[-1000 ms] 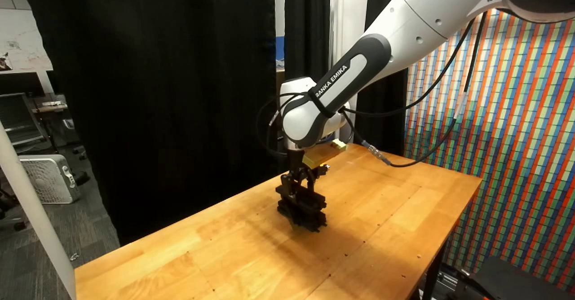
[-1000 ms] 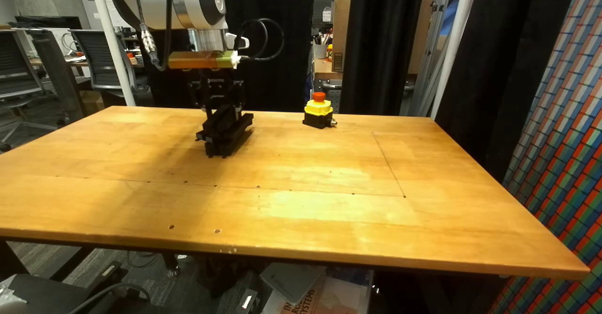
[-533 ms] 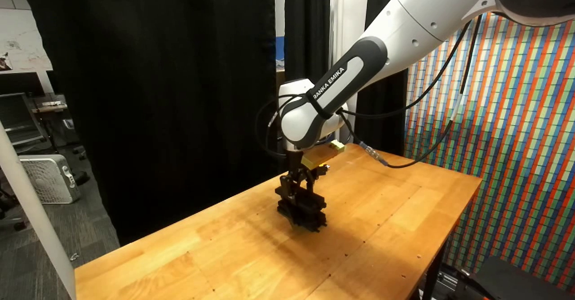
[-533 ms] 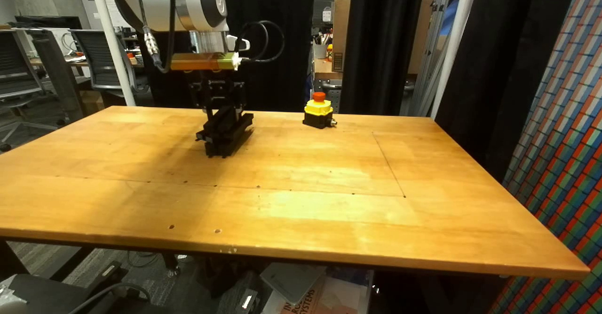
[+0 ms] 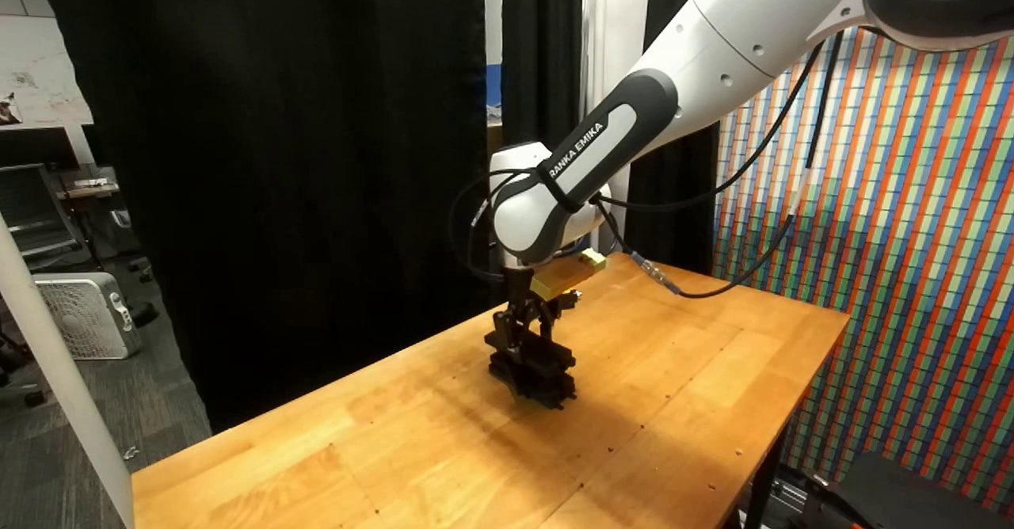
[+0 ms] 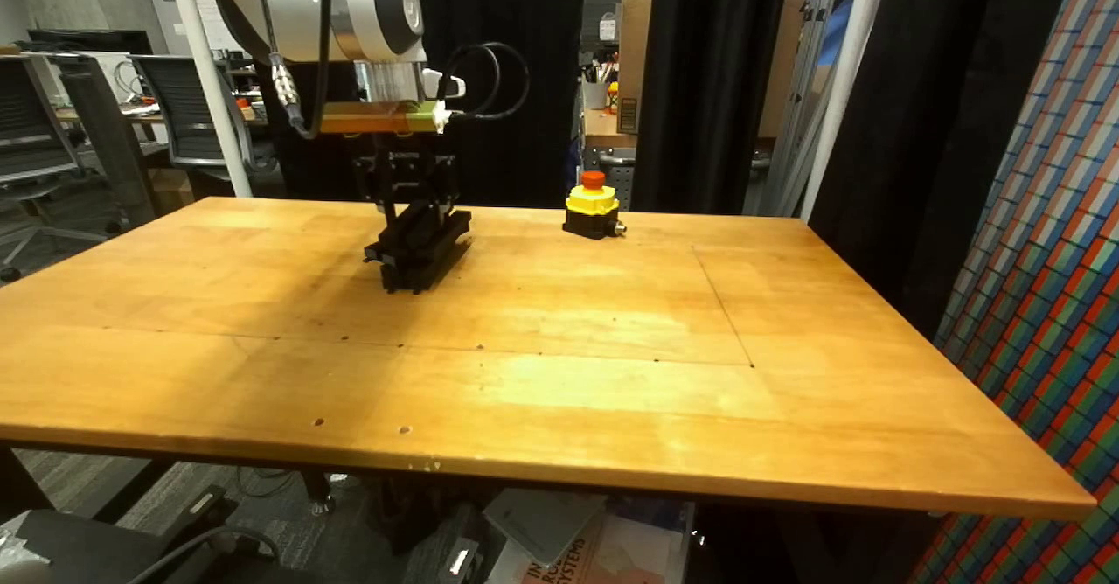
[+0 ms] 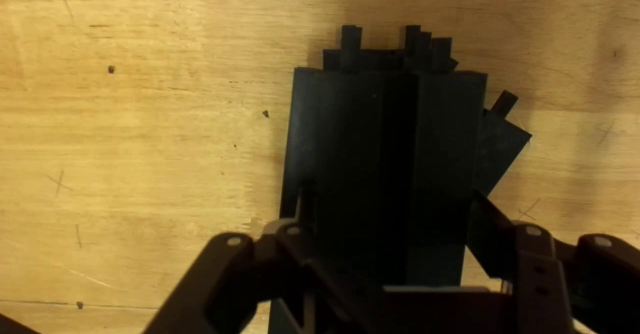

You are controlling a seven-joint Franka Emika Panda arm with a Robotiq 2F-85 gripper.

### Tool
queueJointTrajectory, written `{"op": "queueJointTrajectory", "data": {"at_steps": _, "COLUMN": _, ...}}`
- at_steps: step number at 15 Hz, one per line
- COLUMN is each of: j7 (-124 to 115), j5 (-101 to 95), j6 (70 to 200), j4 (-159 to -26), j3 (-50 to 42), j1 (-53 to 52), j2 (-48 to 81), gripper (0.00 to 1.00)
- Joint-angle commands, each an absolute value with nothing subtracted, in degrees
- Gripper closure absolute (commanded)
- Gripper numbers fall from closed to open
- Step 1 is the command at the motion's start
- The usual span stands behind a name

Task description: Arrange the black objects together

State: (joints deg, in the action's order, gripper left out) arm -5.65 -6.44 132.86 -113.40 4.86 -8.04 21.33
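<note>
Wooden worktop (image 6: 629, 409) carries black bars (image 6: 420, 256) and, past two o'clock from them in an exterior view, a button (image 6: 593, 204); the claw (image 7: 390, 204) straddles the top bar (image 7: 350, 149), lengthwise twelve to six in wrist view.

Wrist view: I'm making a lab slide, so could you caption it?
Over the table, gripper astride the top black bar, a lower bar jutting out askew.

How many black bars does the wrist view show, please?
At least 3: a top bar, a lower bar jutting past its end, and an angled bar protruding right; more may be hidden.
</note>
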Motion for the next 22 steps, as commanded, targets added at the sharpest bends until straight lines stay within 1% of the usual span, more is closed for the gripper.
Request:
{"op": "queueJointTrajectory", "data": {"at_steps": 1, "j7": -4.79, "j5": -5.54, "j6": 130.65, "j4": -111.02, "j3": 4.97, "j1": -8.14, "j2": 22.04, "gripper": 0.01}}
{"op": "queueJointTrajectory", "data": {"at_steps": 2, "j7": -4.81, "j5": -5.53, "j6": 130.4, "j4": -110.85, "j3": 4.98, "j1": -8.15, "j2": 22.12, "gripper": 0.0}}
{"op": "queueJointTrajectory", "data": {"at_steps": 15, "j7": -3.62, "j5": -5.39, "j6": 130.61, "j4": -111.27, "j3": 5.15, "j1": -8.0, "j2": 21.73, "gripper": 0.0}}
{"op": "queueJointTrajectory", "data": {"at_steps": 22, "j7": -6.47, "j5": -6.82, "j6": 130.76, "j4": -115.86, "j3": 4.81, "j1": -9.26, "j2": 15.27, "gripper": 0.0}}
